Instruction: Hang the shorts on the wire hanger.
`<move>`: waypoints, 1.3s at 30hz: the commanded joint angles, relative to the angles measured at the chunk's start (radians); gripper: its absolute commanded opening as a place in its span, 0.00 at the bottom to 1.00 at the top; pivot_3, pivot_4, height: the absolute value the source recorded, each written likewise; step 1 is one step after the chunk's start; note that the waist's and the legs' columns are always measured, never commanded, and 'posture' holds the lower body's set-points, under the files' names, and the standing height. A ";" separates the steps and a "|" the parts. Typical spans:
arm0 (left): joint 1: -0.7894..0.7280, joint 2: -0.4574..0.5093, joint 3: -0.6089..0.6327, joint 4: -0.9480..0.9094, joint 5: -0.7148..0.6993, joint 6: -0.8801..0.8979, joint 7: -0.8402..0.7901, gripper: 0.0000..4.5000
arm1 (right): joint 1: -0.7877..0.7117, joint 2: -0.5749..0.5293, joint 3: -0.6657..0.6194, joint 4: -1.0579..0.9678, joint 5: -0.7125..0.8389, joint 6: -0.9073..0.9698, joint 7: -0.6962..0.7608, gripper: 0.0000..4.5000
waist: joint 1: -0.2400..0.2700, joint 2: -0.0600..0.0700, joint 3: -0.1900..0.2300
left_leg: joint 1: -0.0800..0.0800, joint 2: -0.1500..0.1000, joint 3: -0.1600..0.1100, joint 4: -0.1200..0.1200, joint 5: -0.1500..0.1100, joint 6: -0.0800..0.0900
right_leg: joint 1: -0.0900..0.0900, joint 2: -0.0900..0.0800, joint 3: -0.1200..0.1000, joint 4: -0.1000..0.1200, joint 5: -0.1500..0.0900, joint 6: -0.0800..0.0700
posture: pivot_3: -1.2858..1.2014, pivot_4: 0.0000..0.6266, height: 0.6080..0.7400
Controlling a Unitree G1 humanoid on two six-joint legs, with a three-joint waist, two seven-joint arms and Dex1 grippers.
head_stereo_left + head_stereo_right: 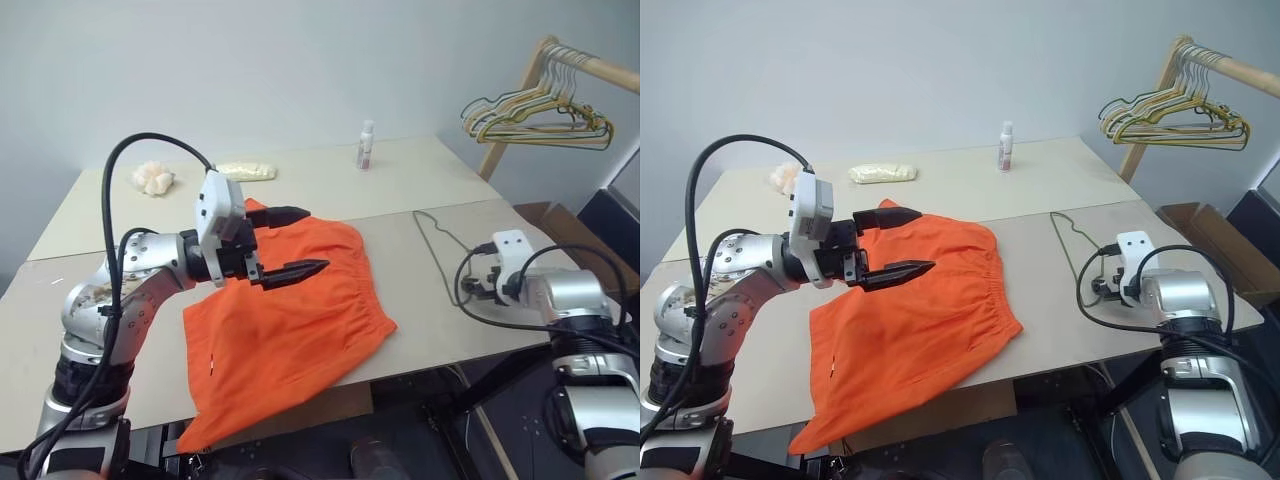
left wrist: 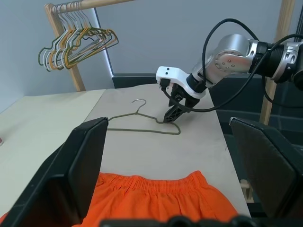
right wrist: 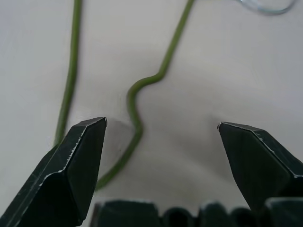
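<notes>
The bright orange shorts [image 1: 290, 320] lie spread flat on the table [image 1: 440, 330], with one leg hanging over its front edge. My left gripper [image 1: 317, 238] hovers over the shorts near the waistband, pointing right. It is open and holds nothing. The thin olive wire hanger [image 2: 142, 125] lies flat on the table to the right of the shorts. My right gripper [image 2: 174, 111] points down at the hanger's near shoulder. In the right wrist view a bend of the wire hanger [image 3: 135, 118] lies on the table between the open fingers, untouched.
A wooden rack at the far right carries a bunch of coloured hangers [image 1: 540, 115]. A small bottle [image 1: 366, 145], a pale packet [image 1: 245, 172] and a white bundle [image 1: 153, 178] sit along the back of the table. A cardboard box [image 1: 560, 225] stands beyond the table's right edge.
</notes>
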 commanded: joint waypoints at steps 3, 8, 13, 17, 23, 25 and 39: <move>-0.006 0.020 0.024 -0.036 -0.005 -0.012 0.004 1.00 | -0.075 0.022 0.024 0.157 -0.056 -0.063 0.014 0.62 | -0.001 0.000 0.000 | 0.002 0.000 0.000 0.000 0.000 0.000 | 0.002 0.000 0.000 0.000 0.000 0.000 | 0.43 0.00 1.00; 0.001 0.027 0.027 -0.050 -0.008 -0.009 0.011 1.00 | -0.098 0.029 0.018 0.159 -0.064 -0.060 0.029 0.24 | 0.000 -0.003 -0.003 | 0.002 0.001 0.000 0.000 0.000 0.000 | 0.002 0.001 0.000 0.000 0.000 0.000 | 0.43 0.00 1.00; -0.004 0.028 0.025 -0.044 -0.005 -0.013 0.013 1.00 | -0.064 0.019 0.043 0.039 -0.096 -0.063 0.047 0.01 | 0.000 -0.003 -0.003 | 0.001 0.001 -0.001 0.000 0.000 0.000 | 0.001 0.001 0.000 0.000 0.000 0.000 | 0.43 0.00 1.00; -0.036 0.018 0.011 -0.004 0.013 -0.026 0.011 1.00 | 0.049 -0.047 0.147 -0.164 -0.255 -0.331 -0.008 0.01 | 0.001 -0.003 -0.003 | 0.000 0.001 -0.001 0.000 0.000 0.000 | 0.000 0.001 0.000 0.000 0.000 0.000 | 0.42 0.00 1.00; -0.160 0.007 -0.011 0.139 0.073 -0.053 0.000 1.00 | 0.183 -0.280 0.260 -0.356 -0.523 -1.053 -0.089 0.01 | 0.004 0.002 -0.001 | -0.001 -0.002 -0.001 0.000 0.000 0.000 | -0.002 -0.001 0.000 0.001 -0.001 0.002 | 0.41 0.00 1.00; -0.218 0.000 -0.024 0.200 0.099 -0.051 0.001 1.00 | 0.180 -0.351 0.301 -0.354 -0.646 -1.236 -0.153 0.01 | -0.002 0.002 -0.001 | 0.000 -0.002 -0.001 0.000 0.000 0.000 | -0.001 -0.001 0.000 0.001 -0.001 0.003 | 0.41 0.00 1.00; -0.479 0.027 -0.290 0.625 0.381 -0.174 -0.305 1.00 | 0.022 -0.430 0.339 -0.276 -1.074 -1.683 -0.491 0.01 | -0.046 0.002 -0.001 | 0.003 -0.002 0.000 -0.001 0.001 -0.001 | 0.000 0.000 0.001 0.001 -0.001 0.003 | 0.39 0.00 1.00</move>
